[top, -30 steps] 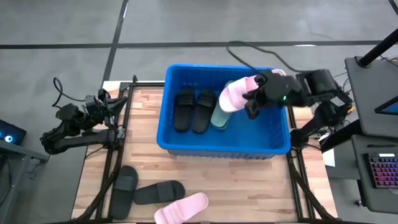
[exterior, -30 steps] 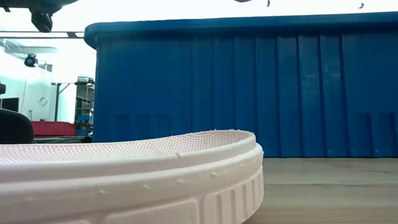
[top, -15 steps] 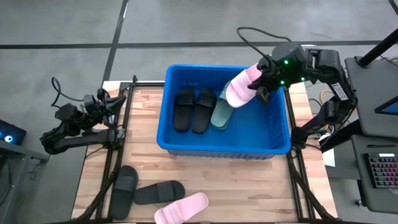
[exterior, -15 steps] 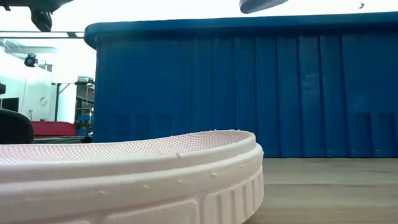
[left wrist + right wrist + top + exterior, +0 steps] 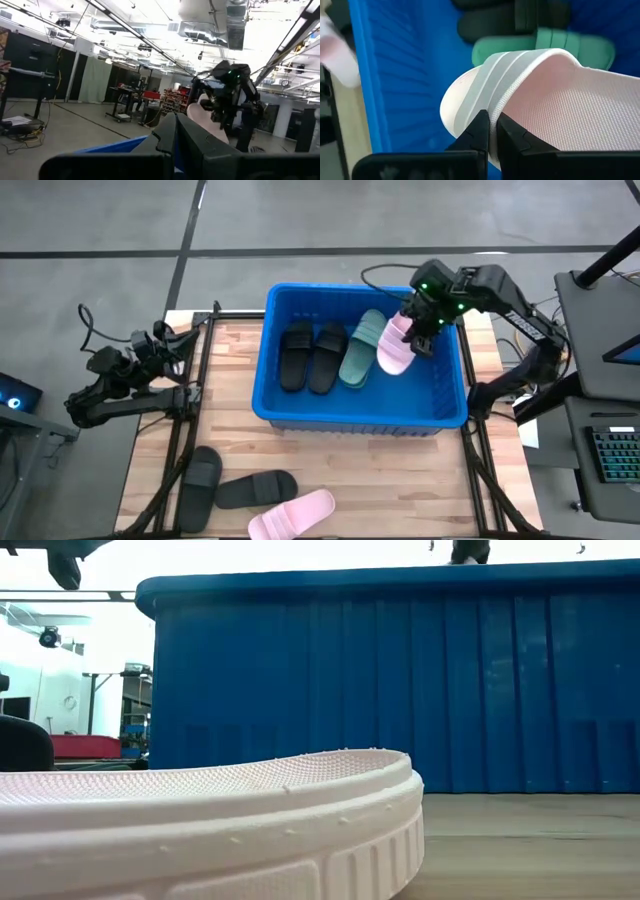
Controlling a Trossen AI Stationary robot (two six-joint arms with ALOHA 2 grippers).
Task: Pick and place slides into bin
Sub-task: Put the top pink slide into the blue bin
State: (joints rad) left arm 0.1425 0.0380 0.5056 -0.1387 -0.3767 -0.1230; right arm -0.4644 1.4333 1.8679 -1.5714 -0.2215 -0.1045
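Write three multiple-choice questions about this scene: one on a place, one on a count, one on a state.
1. Where is the right end effector?
A. over the bin
B. over the bare table
C. beside the left arm

2. How many slides lie on the table outside the bin?
A. one
B. three
C. five

3. What is the right end effector doing?
A. hanging open and empty
B. gripping a pink slide
C. gripping a black slide

Answers:
1 A: the right end effector is above the bin.
2 B: two black slides and one pink.
3 B: it is shut on the strap of the pink slide.
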